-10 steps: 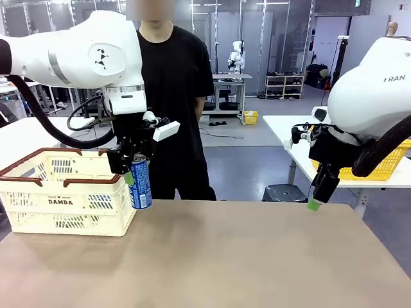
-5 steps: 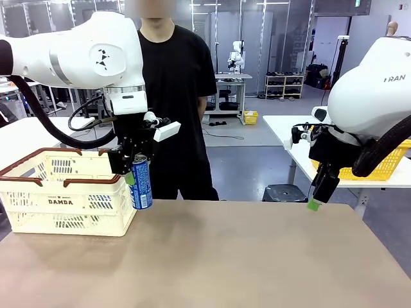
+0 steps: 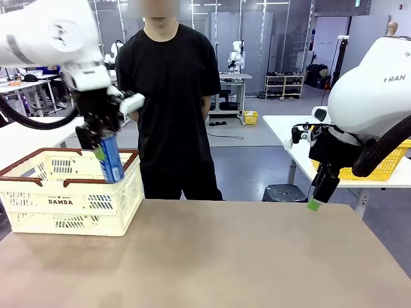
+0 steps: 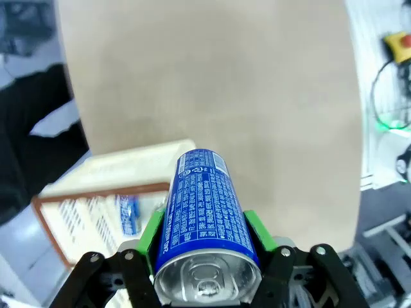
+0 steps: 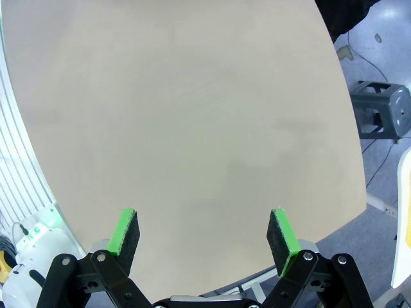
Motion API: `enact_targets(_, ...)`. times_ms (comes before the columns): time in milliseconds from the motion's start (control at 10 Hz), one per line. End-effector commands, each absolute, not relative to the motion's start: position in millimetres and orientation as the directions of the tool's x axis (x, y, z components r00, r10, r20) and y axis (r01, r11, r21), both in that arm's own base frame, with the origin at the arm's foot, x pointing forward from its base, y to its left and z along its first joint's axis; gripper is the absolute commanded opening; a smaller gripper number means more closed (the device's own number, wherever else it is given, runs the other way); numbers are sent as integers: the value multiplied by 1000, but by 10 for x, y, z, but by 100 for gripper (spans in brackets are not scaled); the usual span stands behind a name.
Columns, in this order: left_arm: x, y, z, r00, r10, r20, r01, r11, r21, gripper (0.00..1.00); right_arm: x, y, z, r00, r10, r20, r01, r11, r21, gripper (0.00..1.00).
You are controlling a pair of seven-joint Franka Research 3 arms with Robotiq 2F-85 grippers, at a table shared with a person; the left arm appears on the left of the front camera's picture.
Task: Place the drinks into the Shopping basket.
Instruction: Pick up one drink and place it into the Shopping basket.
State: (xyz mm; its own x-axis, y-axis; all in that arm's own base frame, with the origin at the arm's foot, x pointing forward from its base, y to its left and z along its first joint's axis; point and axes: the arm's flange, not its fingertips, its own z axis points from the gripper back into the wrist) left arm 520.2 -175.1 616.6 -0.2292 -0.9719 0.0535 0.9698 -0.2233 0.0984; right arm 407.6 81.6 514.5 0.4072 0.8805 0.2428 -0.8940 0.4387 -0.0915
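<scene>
Over the basket (image 3: 67,192) at the table's left end, I have the left gripper (image 3: 99,151) clamped on a blue can (image 3: 110,160), jaws closed partway against its sides. From the front the can hangs tilted, its lower end still above the near right corner of the brown-red rim, not resting on anything I can see.

On the left wrist feed the can (image 4: 205,224) sits between my green pads (image 4: 151,234), silver top toward the camera and white print running down its side. Beyond it I see the basket (image 4: 103,192) rim and slotted wall, and what looks like another blue can (image 4: 128,213) lying inside; it is small and I cannot tell more.

At the right side of the table I hold the right gripper (image 3: 316,196) above the edge, jaws spread wide with nothing in them. Its wrist feed shows the right gripper (image 5: 204,232) with both pads (image 5: 126,231) well apart over bare tan tabletop (image 5: 192,115).

Across the table a person (image 3: 170,96) in a black shirt stands just behind the basket's right end, arms down at the sides.
</scene>
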Motion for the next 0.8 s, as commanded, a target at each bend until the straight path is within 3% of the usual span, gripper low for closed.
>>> enact_targets(0,5400,-1460,6383,-130,-989,67,979,-117,167,59,4070,813,5148,407,880,244,-894,439,-92,100)
enact_targets(100,5595,-1177,6429,-35,-999,18,973,-30,229,59,4070,813,5148,407,880,244,-894,439,-92,100)
enact_targets(200,5804,-863,6452,2,-999,50,970,14,241,59,4070,813,5148,407,880,244,-894,439,-92,100)
enact_targets(700,6431,247,6199,193,-978,83,954,206,217,59,4070,813,5148,407,880,244,-894,439,-92,100)
